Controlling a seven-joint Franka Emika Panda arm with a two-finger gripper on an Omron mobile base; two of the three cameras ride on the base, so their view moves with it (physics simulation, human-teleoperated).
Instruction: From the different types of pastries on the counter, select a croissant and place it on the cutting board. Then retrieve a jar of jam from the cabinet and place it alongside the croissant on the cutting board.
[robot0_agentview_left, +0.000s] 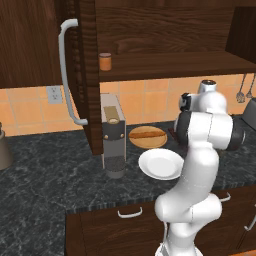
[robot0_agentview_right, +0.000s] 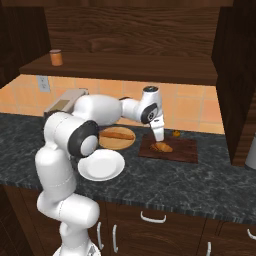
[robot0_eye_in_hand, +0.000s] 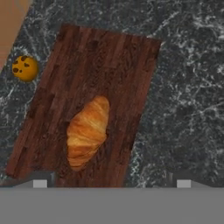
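Fingers (robot0_eye_in_hand: 39, 183) stood apart, empty, over the croissant (robot0_eye_in_hand: 87, 131) lying on the cutting board (robot0_eye_in_hand: 127, 65); the jam jar (robot0_agentview_left: 105, 61) waited in the cabinet (robot0_agentview_left: 170, 66).

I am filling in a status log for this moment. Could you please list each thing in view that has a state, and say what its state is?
croissant: lying flat on the cutting board, not gripped.
cutting board: flat on the counter.
jar of jam: upright on the cabinet shelf.
cabinet: door open.
gripper: open, above the croissant.
baguette: lying on the wooden plate.
white plate: nothing on it.
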